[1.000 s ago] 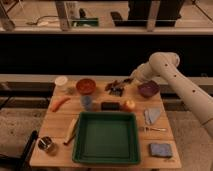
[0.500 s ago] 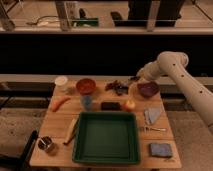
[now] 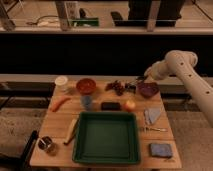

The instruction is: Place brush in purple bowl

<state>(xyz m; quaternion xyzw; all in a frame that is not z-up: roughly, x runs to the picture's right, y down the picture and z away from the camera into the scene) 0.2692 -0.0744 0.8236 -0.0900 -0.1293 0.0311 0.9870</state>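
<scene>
The purple bowl (image 3: 148, 90) stands at the back right of the wooden table. My gripper (image 3: 140, 80) hangs just above and left of the bowl's left rim, at the end of the white arm that comes in from the right. It is shut on the brush (image 3: 132, 86), whose dark head hangs down-left of the fingertips, between the bowl and a bunch of dark grapes (image 3: 117, 87). The brush looks lifted slightly off the table and is outside the bowl.
A green tray (image 3: 106, 150) fills the front middle. Behind it stand an orange-red bowl (image 3: 86, 85), a white cup (image 3: 61, 82), a carrot piece (image 3: 60, 103), a blue cup (image 3: 87, 101), a black block (image 3: 110, 105) and a fruit (image 3: 130, 105). A wooden utensil (image 3: 71, 131), blue cloths (image 3: 154, 115) and a fork (image 3: 152, 129) lie around the tray.
My gripper moved right toward the purple bowl, taking the brush with it.
</scene>
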